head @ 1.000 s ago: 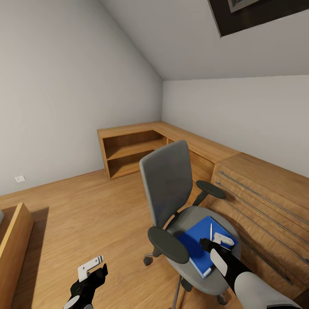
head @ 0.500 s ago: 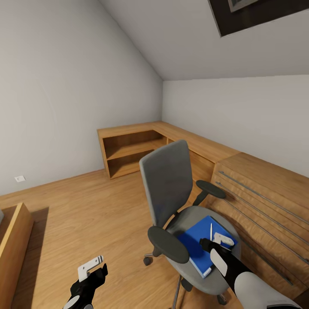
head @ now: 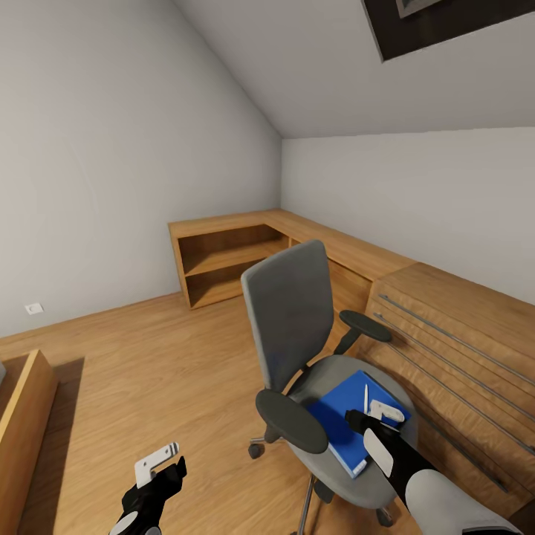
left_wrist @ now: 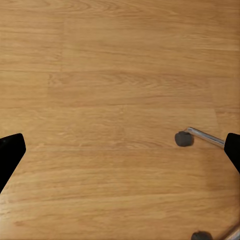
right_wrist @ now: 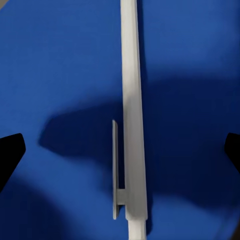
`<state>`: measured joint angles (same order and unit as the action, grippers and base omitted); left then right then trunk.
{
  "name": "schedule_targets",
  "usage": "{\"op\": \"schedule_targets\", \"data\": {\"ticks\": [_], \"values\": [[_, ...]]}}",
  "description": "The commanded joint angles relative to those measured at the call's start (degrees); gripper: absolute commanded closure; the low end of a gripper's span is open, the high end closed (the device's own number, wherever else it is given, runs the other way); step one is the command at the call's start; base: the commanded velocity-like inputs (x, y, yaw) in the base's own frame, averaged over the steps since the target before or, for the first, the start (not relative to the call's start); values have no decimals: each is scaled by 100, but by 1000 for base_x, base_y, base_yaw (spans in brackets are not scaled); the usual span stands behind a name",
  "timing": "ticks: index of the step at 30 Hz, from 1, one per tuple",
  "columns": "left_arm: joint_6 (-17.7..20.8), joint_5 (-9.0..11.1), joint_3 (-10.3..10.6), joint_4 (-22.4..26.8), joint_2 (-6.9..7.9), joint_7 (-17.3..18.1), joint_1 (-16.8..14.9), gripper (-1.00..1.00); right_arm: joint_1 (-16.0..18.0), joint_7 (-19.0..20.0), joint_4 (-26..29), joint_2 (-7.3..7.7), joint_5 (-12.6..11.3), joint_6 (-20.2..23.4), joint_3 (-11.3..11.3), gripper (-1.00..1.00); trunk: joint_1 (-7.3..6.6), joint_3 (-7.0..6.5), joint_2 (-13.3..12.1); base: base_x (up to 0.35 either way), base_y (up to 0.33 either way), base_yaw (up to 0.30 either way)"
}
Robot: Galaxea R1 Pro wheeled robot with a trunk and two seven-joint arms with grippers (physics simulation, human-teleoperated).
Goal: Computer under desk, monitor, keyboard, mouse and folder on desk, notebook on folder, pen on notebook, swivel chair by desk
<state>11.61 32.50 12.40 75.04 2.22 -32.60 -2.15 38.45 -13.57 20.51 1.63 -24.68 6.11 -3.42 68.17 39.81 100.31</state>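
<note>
blue folder [head: 338, 429], white pen [right_wrist: 132, 120], grey chair [head: 291, 312]

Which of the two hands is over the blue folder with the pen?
The right hand: it hangs over the folder on the swivel chair, the pen between its open fingers. The left hand is over bare floor.

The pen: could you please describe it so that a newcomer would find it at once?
Find the grey swivel chair in front of the wooden cabinets. On its seat lies a blue folder, and the pen rests on top, just ahead of the right gripper. It is the one slim white stick against blue.
</note>
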Motion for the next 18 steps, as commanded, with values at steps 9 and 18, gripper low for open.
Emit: {"op": "schedule_targets", "data": {"ticks": [9, 18], "values": [[17, 28, 16, 6, 6, -44, -5, -100, -4, -34, -82, -3, -107, 31, -35, 100, 0, 7, 2, 0, 0, 0], [17, 29, 16, 2, 6, -46, -5, -100, -4, -32, -82, -5, -106, 30, -38, 100, 0, 7, 2, 0, 0, 0]]}}
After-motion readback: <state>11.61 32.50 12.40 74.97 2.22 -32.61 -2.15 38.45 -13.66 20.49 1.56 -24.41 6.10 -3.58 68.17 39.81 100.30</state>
